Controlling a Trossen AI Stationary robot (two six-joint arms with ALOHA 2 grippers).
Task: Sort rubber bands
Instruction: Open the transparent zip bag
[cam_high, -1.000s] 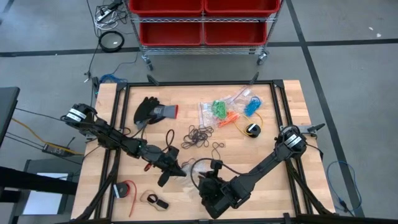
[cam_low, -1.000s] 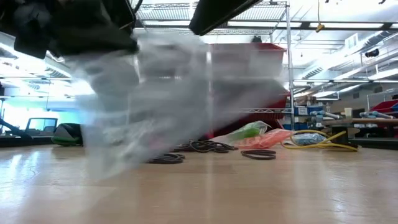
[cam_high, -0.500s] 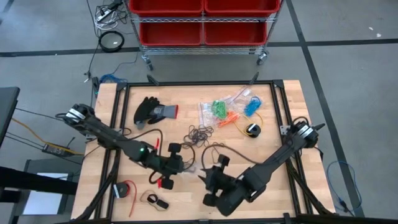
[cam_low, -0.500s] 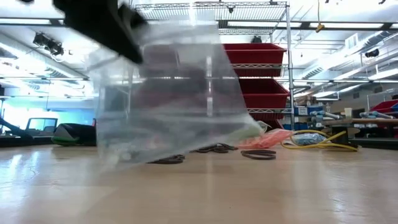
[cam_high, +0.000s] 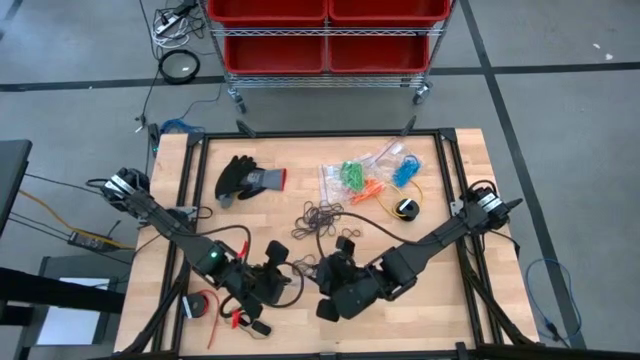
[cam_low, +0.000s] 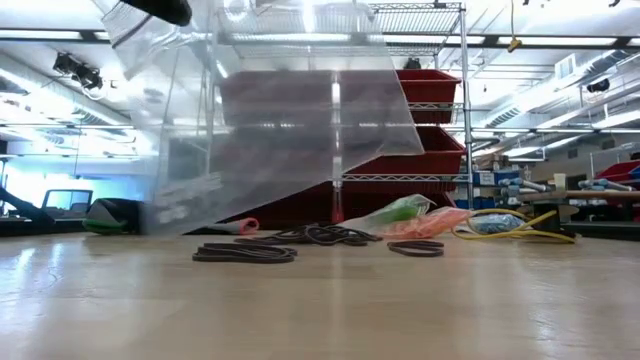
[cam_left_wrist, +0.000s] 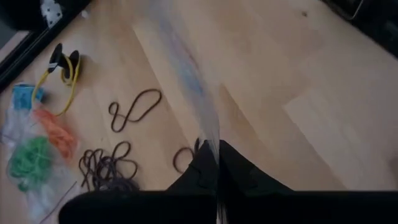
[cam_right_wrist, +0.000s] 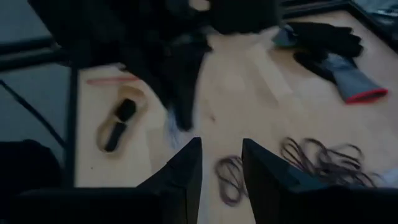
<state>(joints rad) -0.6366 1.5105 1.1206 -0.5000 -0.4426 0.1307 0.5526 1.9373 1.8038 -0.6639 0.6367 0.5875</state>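
Jaws: left gripper (cam_left_wrist: 217, 177) pinched tight on the edge of a clear plastic bag (cam_low: 270, 130); right gripper (cam_right_wrist: 221, 165) jaws parted, holding nothing, wider than a second ago. Both grippers sit low-centre on the bench (cam_high: 455, 200), about as far apart as before. Bag now hangs higher in the low view, its lower edge near the wood. Black rubber bands (cam_high: 322, 215) lie loose mid-bench; green, orange, blue ones stay bagged near the far edge. One loop possibly under the right jaws, blurred. Glove (cam_high: 245, 178) unmoved.
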